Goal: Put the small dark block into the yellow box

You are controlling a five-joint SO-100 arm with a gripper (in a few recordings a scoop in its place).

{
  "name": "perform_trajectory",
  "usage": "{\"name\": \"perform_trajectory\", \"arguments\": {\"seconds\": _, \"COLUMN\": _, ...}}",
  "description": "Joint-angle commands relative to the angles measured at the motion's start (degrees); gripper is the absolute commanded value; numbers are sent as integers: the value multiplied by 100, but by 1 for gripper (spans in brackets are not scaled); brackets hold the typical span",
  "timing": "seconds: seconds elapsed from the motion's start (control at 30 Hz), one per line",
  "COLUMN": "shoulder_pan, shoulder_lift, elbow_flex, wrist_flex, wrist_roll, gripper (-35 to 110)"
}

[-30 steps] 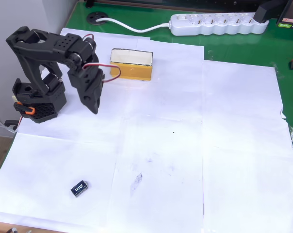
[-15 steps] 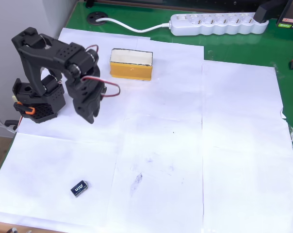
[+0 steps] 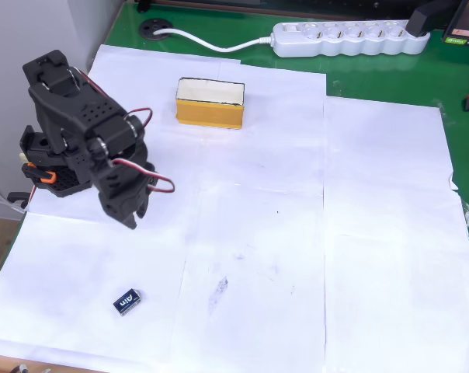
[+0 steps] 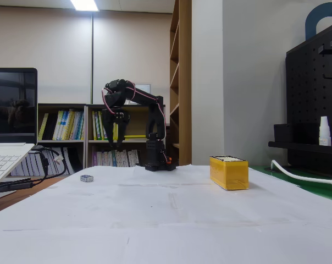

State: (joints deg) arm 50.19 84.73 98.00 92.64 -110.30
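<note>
One claw (image 3: 133, 218) – swung nearer block (image 3: 127, 301).

Matt white paper (image 3: 297, 233), seemingly creased

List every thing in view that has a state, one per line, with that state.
gripper: in the air above the paper, holding nothing; open or shut cannot be told.
small dark block: lying flat on the paper, lettering up, apart from the gripper.
yellow box: upright on the paper, pale top facing up, block not in it.
power strip: lying on the green surface, cable attached, one dark plug at its right end.
laptop: open, screen dark.
</note>
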Motion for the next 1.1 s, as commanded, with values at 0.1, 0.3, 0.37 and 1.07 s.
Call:
{"name": "perform_trajectory", "arguments": {"seconds": 0.1, "shoulder_pan": 308, "shoulder_lift": 229, "elbow_flex": 396, "wrist_flex": -554, "wrist_roll": -5353, "gripper": 4}}
{"name": "perform_trajectory", "arguments": {"seconds": 0.3, "shoulder_pan": 448, "shoulder_lift": 316, "elbow_flex": 387, "wrist_flex": -562, "wrist_roll": -4790, "gripper": 3}}
{"name": "perform_trajectory", "arguments": {"seconds": 0.37, "shoulder_pan": 448, "shoulder_lift": 352, "elbow_flex": 387, "wrist_flex": -492, "wrist_roll": -4034, "gripper": 3}}
{"name": "perform_trajectory", "arguments": {"seconds": 1.07, "shoulder_pan": 686, "shoulder_lift": 1081, "elbow_flex": 642, "wrist_flex": -1529, "wrist_roll": 3463, "gripper": 6}}
